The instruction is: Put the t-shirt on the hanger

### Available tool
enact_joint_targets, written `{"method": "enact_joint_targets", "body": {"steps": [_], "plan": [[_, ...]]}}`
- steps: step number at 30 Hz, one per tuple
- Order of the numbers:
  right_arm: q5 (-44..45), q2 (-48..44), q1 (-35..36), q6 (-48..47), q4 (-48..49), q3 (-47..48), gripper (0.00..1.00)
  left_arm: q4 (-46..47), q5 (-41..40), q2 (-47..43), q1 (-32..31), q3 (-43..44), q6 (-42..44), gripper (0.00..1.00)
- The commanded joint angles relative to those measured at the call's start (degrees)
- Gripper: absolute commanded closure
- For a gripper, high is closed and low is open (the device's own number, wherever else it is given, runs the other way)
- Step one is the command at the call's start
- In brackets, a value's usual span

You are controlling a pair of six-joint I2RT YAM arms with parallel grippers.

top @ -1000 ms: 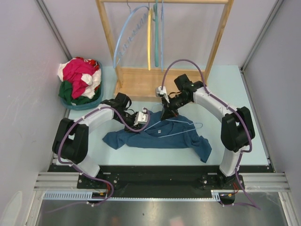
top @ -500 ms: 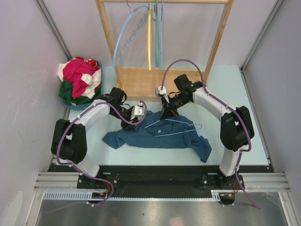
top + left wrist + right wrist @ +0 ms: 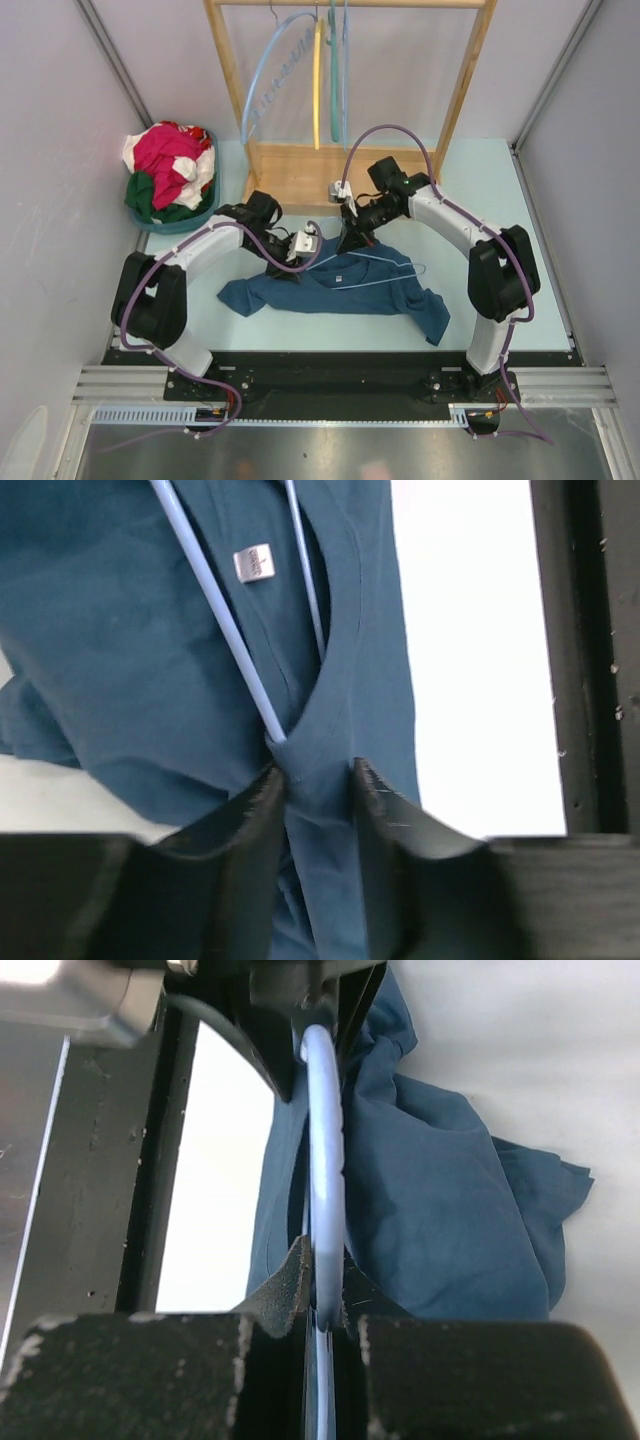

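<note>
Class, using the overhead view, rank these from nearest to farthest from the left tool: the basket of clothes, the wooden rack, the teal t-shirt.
1. The teal t-shirt: its collar is between the left tool's part-open fingers.
2. The wooden rack: its base stands just behind the tool.
3. The basket of clothes: far-left corner.

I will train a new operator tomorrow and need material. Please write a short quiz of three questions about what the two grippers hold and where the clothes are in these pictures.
1. True or false: the left gripper is part open around the dark teal-blue short-sleeved t-shirt beside its round neck.
2. The right gripper holds: A the thin pale bluish-white wire hanger; B a sleeve of the t-shirt; C nothing.
3. Fill in: the teal basket of pink-red, white and green clothes stands at the pale table's far ___ corner.
Key: 1 true; 2 A; 3 left.
</note>
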Motion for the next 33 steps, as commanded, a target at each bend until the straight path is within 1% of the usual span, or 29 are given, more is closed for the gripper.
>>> {"method": "enact_joint_targets", "body": {"steps": [1, 2, 3, 5, 8, 13, 17, 19, 22, 24, 25, 26, 27, 30, 32, 33], "plan": [[-3.26, -0.88, 1.02, 2.32, 4.33, 2.23, 1.0, 1.82, 4.45, 0.69, -1.56, -0.29, -2.92, 0.71], [-3.44, -0.88, 1.28, 3.2, 5.47, 2.05, 1.0, 2.08, 4.63, 0.87, -1.65, -0.12, -3.36, 0.74], [-3.53, -0.62, 1.37, 3.81, 6.09, 1.71, 1.0, 2.43, 4.63, 1.39, -1.73, 0.06, -3.98, 0.79], [-3.35, -0.35, 2.07, 5.39, 8.81, 0.91, 1.0, 3.84, 4.98, 1.57, -1.91, 0.32, -6.17, 0.82], [-3.27, 0.26, 3.04, 7.41, 11.89, -0.23, 1.0, 6.12, 5.6, 1.49, -2.17, 0.94, -9.16, 0.83], [-3.27, 1.58, 4.88, 9.27, 14.97, -0.41, 1.0, 9.9, 6.13, 0.52, -2.7, 1.73, -13.73, 0.78], [-3.35, 2.46, 5.24, 10.58, 16.82, -0.15, 1.0, 10.61, 7.18, 0.08, -2.79, 2.26, -15.76, 0.76], [-3.7, 2.81, 5.24, 11.55, 17.52, 0.21, 1.0, 10.96, 7.27, -0.18, -2.96, 1.82, -16.02, 0.76], [-4.23, 2.9, 5.5, 12.26, 17.87, 1.08, 1.0, 11.75, 7.36, -0.62, -3.05, 0.94, -16.73, 0.79], [-4.06, 2.72, 5.59, 12.17, 17.52, 1.26, 1.0, 11.4, 7.45, -0.8, -3.05, 1.11, -17.43, 0.73], [-3.71, 2.55, 5.5, 10.87, 15.87, 1.18, 1.0, 10.36, 7.36, -0.89, -2.79, 1.29, -17.34, 0.67], [-3.53, 2.37, 5.16, 10.07, 14.98, 1.09, 1.0, 9.65, 7.1, -1.5, -2.53, 1.29, -17.0, 0.62], [-3.35, 1.94, 4.72, 9.45, 14.28, 0.39, 1.0, 9.03, 6.83, -1.85, -2.0, 0.94, -16.9, 0.52], [-3.09, 0.97, 3.66, 7.87, 13.04, -1.45, 1.0, 7.63, 6.04, -2.64, 1.77, -0.02, -15.42, 0.43], [-3.0, 0.35, 3.31, 7.16, 12.25, -1.99, 1.0, 5.87, 4.38, -2.56, 4.76, -0.12, -12.96, 0.42], [-3.26, 0.18, 3.22, 6.99, 11.9, -1.99, 1.0, 4.12, 3.59, -2.47, 5.38, -0.38, -9.73, 0.42]]}}
